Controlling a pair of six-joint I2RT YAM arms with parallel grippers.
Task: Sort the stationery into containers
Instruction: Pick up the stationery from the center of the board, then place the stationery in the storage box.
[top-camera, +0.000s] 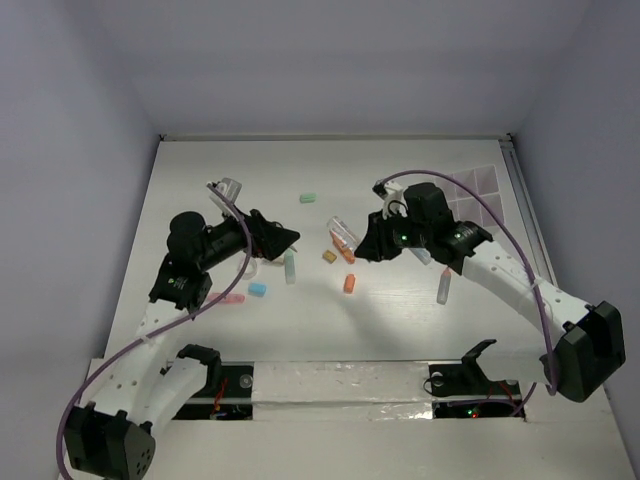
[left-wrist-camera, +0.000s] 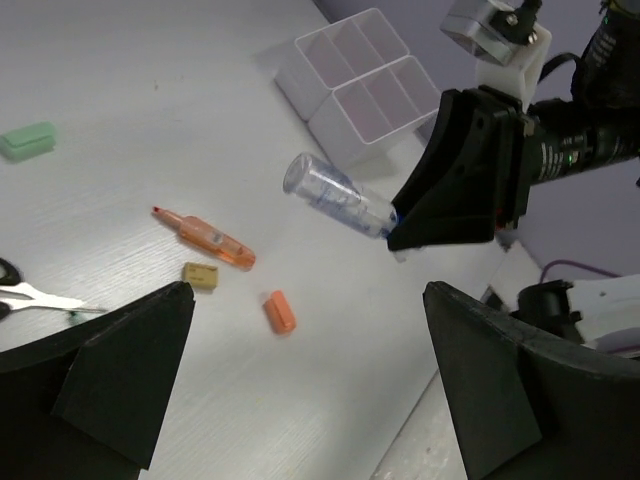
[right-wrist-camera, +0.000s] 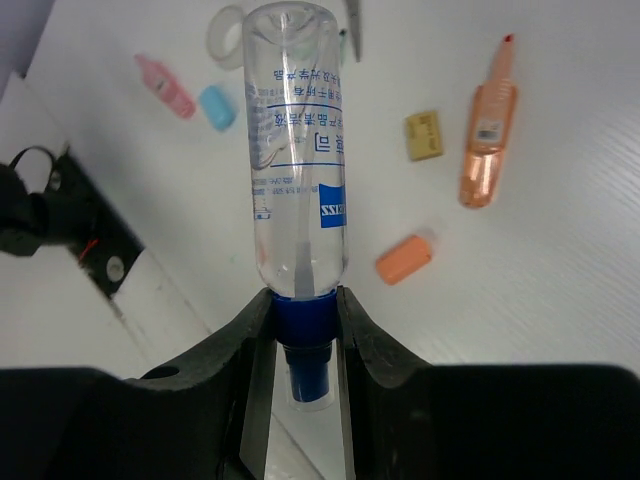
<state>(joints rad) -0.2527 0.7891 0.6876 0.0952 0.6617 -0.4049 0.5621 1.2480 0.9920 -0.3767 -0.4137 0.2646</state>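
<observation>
My right gripper (right-wrist-camera: 305, 320) is shut on the blue cap of a clear spray bottle (right-wrist-camera: 297, 150) and holds it above the table; both also show in the top view, the gripper (top-camera: 360, 243) and the bottle (top-camera: 343, 232). My left gripper (left-wrist-camera: 310, 400) is open and empty, above the table left of centre (top-camera: 289, 238). Below lie an orange pen (left-wrist-camera: 210, 238), a tan eraser (left-wrist-camera: 200, 275), an orange stub (left-wrist-camera: 280, 311), a green eraser (top-camera: 308, 197), a mint pen (top-camera: 290, 266), a blue eraser (top-camera: 257, 290), a pink pen (top-camera: 232, 298) and a grey pen (top-camera: 442, 287). The white compartment tray (top-camera: 476, 190) stands at the far right.
Scissors (left-wrist-camera: 40, 295) lie near my left gripper. A clear tape ring (right-wrist-camera: 225, 30) lies by the pink pen (right-wrist-camera: 165, 85) and blue eraser (right-wrist-camera: 216, 107). My right arm passes over the table between the tray and the loose items. Walls close the table on three sides.
</observation>
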